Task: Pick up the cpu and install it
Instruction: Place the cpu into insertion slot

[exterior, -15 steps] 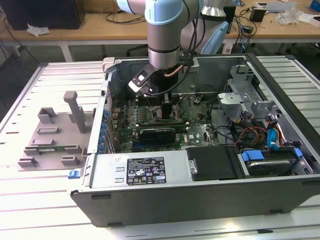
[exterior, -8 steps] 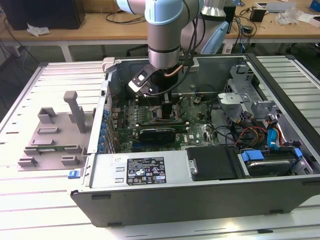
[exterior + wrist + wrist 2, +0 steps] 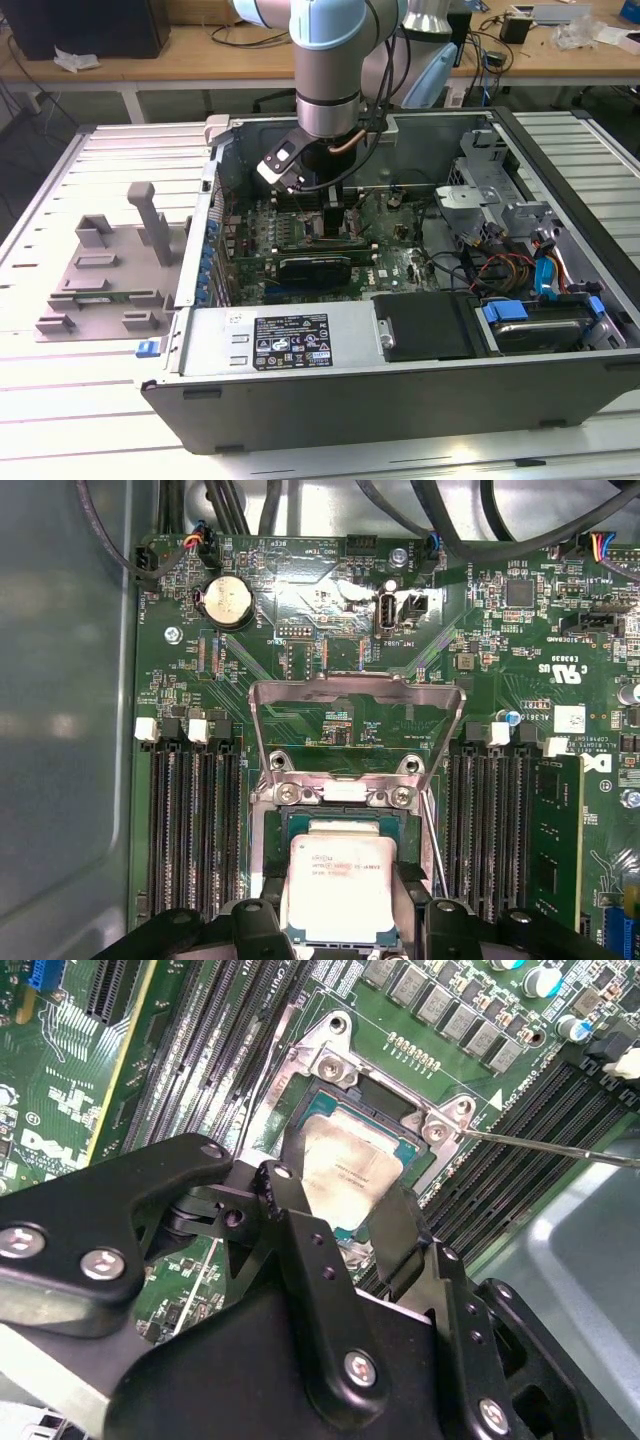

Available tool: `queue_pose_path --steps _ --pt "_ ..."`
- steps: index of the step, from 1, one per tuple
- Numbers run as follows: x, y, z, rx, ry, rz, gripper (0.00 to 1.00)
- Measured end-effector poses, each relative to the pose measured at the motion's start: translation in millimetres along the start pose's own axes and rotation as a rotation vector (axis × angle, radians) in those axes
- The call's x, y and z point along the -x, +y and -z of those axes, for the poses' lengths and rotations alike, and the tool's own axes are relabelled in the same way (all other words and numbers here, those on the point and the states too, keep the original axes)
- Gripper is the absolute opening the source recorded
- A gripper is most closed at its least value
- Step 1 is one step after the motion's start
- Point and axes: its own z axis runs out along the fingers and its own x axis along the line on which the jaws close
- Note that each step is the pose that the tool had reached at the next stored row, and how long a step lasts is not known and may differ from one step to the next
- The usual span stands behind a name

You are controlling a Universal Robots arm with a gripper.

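The small flat square cpu (image 3: 342, 880) with silver-grey metal top is clamped at 2 opposite edges inside the black gripper (image 3: 340, 925), over the socket; the hinged metal socket frame (image 3: 350, 685) just ahead stands open.

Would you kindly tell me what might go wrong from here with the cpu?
The gripper holds the cpu by its edges at the socket frame; a slight tilt or offset could damage the contacts. The thin retention lever runs close beside one finger and might snag. The raised load plate also stands near.
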Motion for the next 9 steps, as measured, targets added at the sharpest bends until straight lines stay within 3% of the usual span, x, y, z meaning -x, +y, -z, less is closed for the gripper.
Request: queue_pose_path --steps 4,7,9 --pt "0.0 0.0 0.1 0.0 0.0 0.0 0.53" --pt "0.0 0.0 0.4 0.0 -0.0001 0.0 0.6" --pt "0.0 0.2 5.5 -0.0001 -0.0036 0.0 0.6"
